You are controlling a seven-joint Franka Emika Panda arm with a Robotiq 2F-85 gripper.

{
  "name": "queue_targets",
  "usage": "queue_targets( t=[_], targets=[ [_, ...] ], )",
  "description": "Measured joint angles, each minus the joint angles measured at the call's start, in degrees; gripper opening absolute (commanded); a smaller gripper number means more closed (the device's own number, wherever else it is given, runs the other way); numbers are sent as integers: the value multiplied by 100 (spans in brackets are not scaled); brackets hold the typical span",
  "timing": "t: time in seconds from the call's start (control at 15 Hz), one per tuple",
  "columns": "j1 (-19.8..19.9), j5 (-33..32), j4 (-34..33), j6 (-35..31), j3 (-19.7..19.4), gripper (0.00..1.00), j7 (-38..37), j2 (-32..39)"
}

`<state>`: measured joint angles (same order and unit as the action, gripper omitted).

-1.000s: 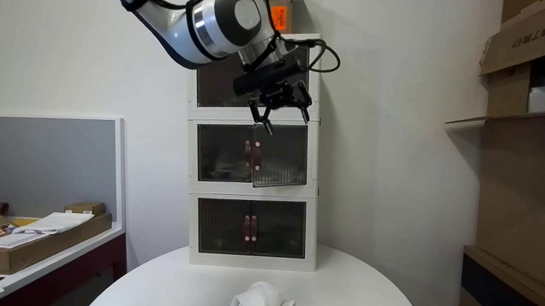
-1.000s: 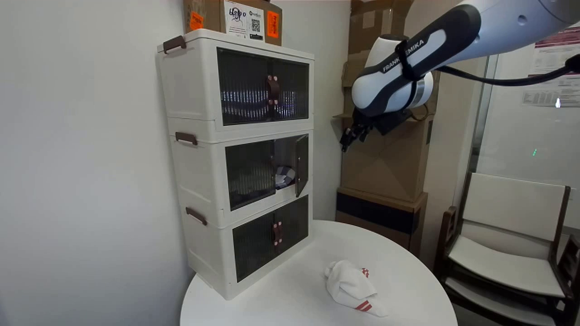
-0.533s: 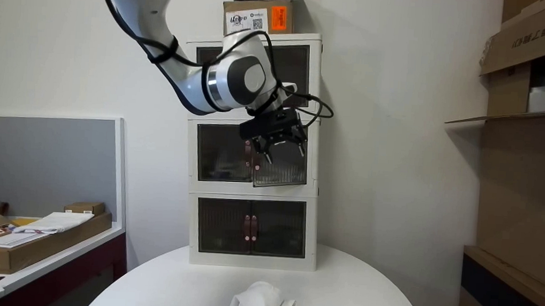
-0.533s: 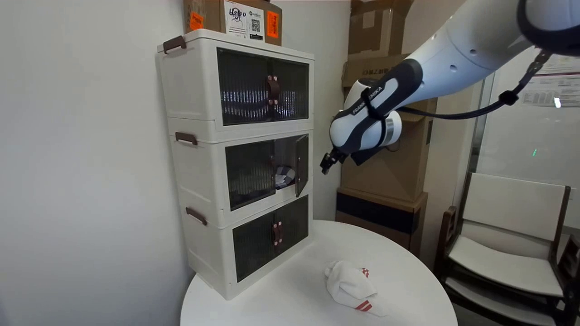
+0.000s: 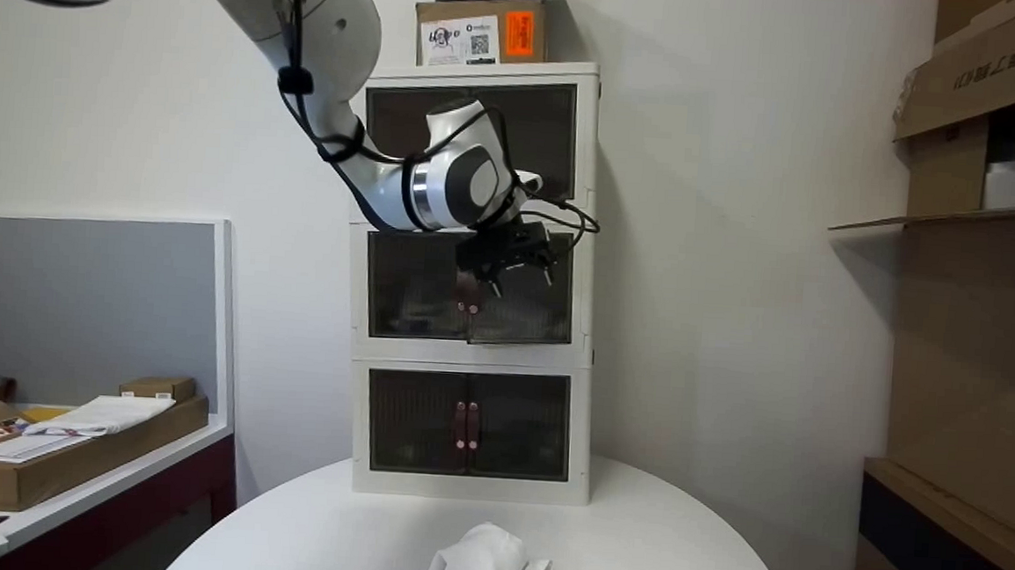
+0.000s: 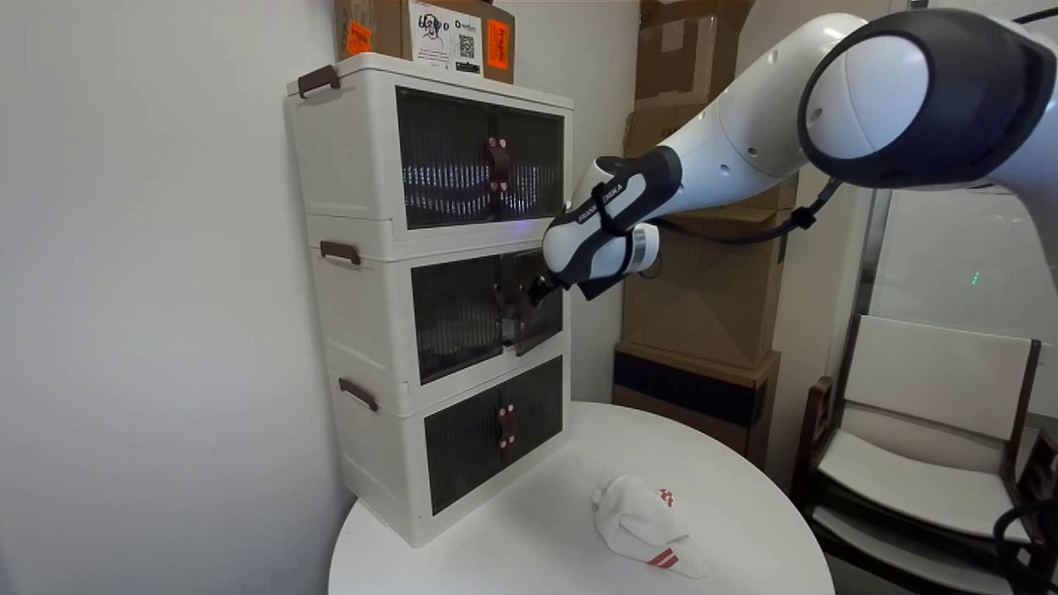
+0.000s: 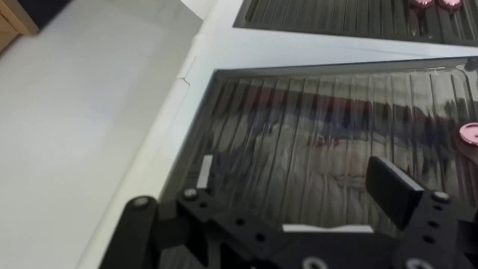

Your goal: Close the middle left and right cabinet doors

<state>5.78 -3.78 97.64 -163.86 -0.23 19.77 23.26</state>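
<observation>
The white cabinet's middle left door (image 5: 411,283) is a dark see-through panel that lies flush with its frame in both exterior views (image 6: 456,318). The middle right door (image 5: 523,317) stands ajar; its free edge sticks out and a narrow gap shows beside it in an exterior view (image 6: 539,332). My gripper (image 5: 523,285) is open and empty in front of the right door's panel. It seems to touch the door in an exterior view (image 6: 537,293). In the wrist view the door panel (image 7: 317,123) lies beyond the spread fingers (image 7: 394,186). The gripper hides part of the door handles.
The top doors (image 6: 446,157) and bottom doors (image 6: 471,450) are shut. A white cloth (image 6: 636,516) lies on the round table (image 6: 496,562) before the cabinet. Cardboard boxes (image 6: 702,306) stand beside it, and a box (image 5: 479,36) sits on top.
The arm has come down and in to the cabinet. The middle right door has swung inward from wide ajar to a narrow gap. The left door has not moved.
</observation>
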Motion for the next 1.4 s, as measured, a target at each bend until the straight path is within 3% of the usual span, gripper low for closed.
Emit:
queue_targets(
  t=[0.4, 0.8, 1.07, 1.4],
  targets=[
    [-53, -91, -1090, 268, 154, 100, -36, 681],
    [-60, -130, -1420, 847, 154, 100, -75, 783],
    [-306, -322, -1004, 1251, -7, 100, -742, 411],
    [-1147, -1469, 369, 1586, -656, 100, -2644, -713]
  ],
)
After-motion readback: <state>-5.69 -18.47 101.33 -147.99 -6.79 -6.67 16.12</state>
